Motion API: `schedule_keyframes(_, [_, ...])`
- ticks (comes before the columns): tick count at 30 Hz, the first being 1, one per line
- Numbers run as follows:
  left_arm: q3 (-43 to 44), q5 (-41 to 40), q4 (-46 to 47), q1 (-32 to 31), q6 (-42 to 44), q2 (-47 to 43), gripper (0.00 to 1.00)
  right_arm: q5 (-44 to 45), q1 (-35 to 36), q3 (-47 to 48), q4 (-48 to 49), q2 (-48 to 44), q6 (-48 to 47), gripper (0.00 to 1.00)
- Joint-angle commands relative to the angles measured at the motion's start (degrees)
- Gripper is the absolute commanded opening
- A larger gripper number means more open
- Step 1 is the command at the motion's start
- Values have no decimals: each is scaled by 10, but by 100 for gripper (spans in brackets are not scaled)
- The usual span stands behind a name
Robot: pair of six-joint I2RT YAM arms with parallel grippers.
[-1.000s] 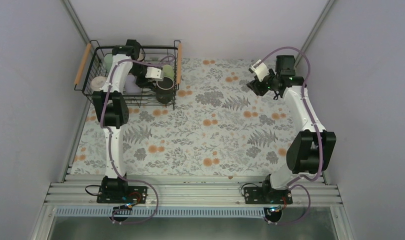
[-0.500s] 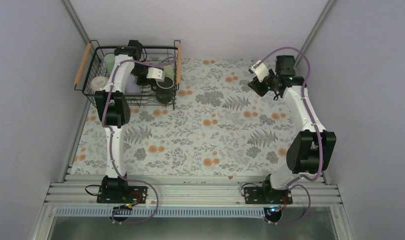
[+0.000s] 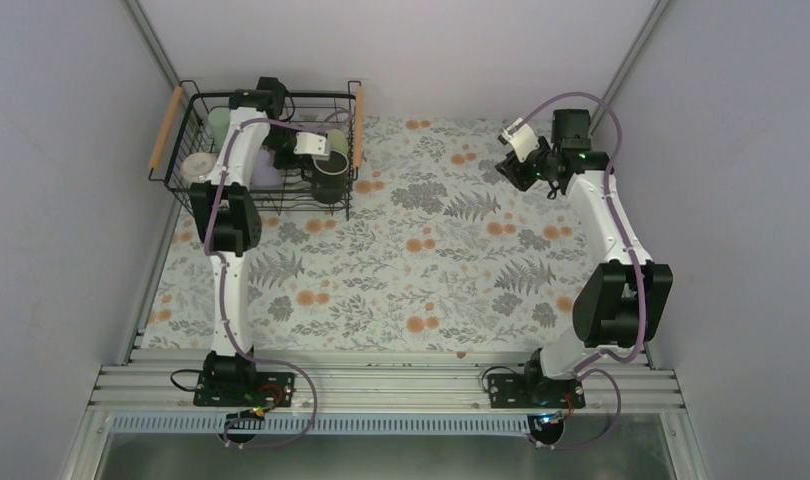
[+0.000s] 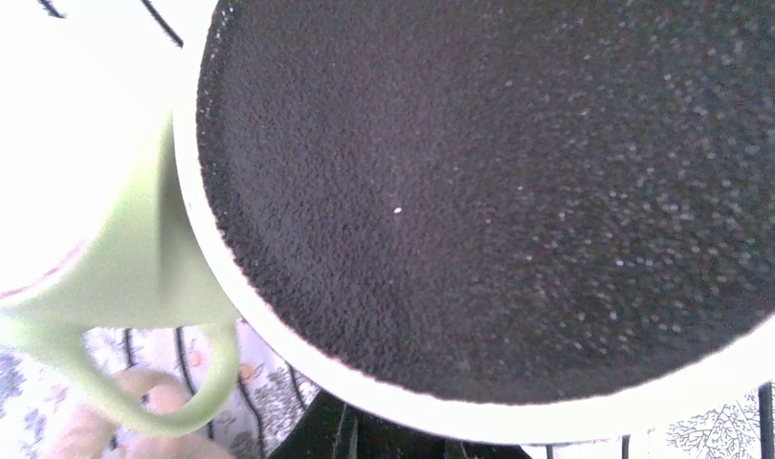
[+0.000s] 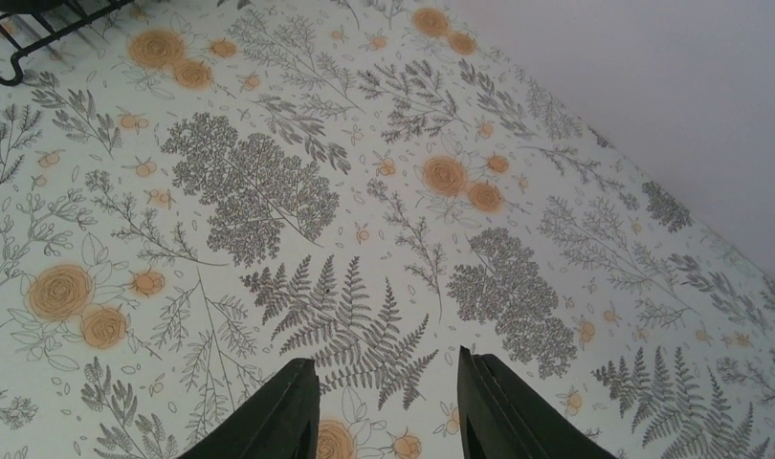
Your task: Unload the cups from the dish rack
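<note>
Across the work area lies the flowered bench, and the dish rack sits at its far left corner, within reach of the left arm only, which is probably why that arm does the picking. The right arm is held high over the far right of the cloth, likely to keep out of the way or to wait for a cup. At least 2 cups stand close together in the rack: a dark speckled cup with a pale rim, mouth up, and a light green mug just behind it. The left hand hangs right over the dark cup, clenched on its rim. The right hand is released and carries nothing.
</note>
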Motion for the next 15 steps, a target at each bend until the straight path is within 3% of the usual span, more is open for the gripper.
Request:
schedule_keyframes(1, [59,16,6,-6,-48,-54,2,-20,7,27,-2,-15,13,39])
schedule_keyframes(10, [59,11,48,-4,-120,-126,3,-30,12,35,-5,-28,26,41])
schedule_keyframes(15, [39,95,124,-1,-232,-192,2,-84,14,57,-20,-44,51,44])
